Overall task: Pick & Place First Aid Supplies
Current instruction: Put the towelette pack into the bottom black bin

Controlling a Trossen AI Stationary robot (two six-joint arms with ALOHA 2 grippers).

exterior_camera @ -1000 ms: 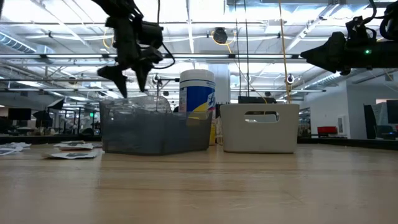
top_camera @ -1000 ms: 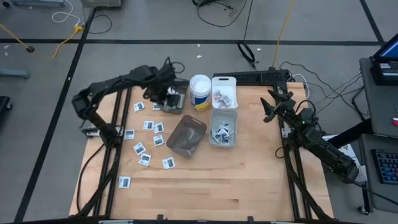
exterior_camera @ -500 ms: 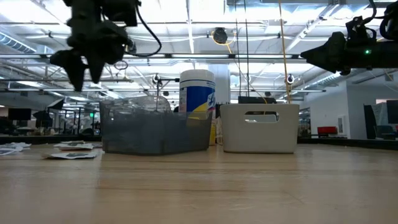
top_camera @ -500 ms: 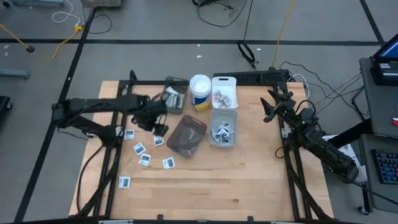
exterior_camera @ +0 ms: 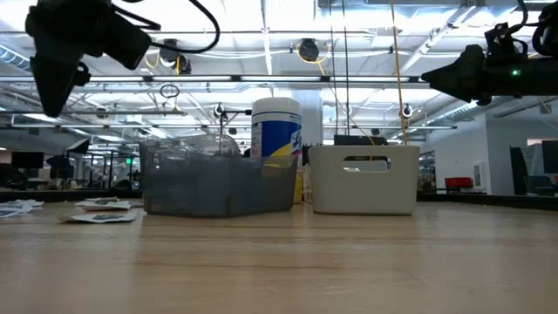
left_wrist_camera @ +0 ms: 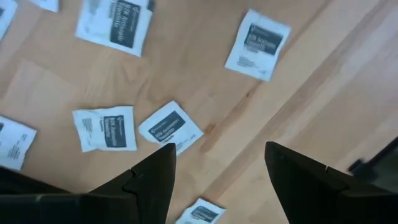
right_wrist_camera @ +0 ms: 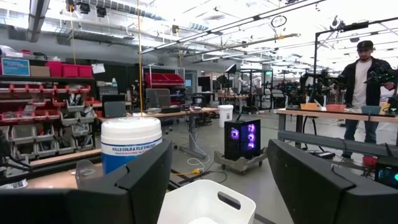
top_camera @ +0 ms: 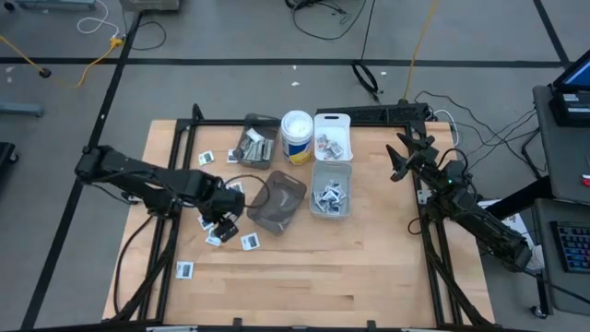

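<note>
Hovering over the left part of the table (top_camera: 369, 277), the left gripper (top_camera: 224, 224) has its fingers spread with nothing between them, above loose white first aid packets (left_wrist_camera: 170, 126) scattered flat on the wood. Just beside it to the right lies a smoky bin (top_camera: 277, 201), then a white tub (top_camera: 297, 136) and two white bins (top_camera: 331, 187) with more packets inside. At the right edge, the right gripper (top_camera: 398, 164) waits raised, fingers spread and empty.
</note>
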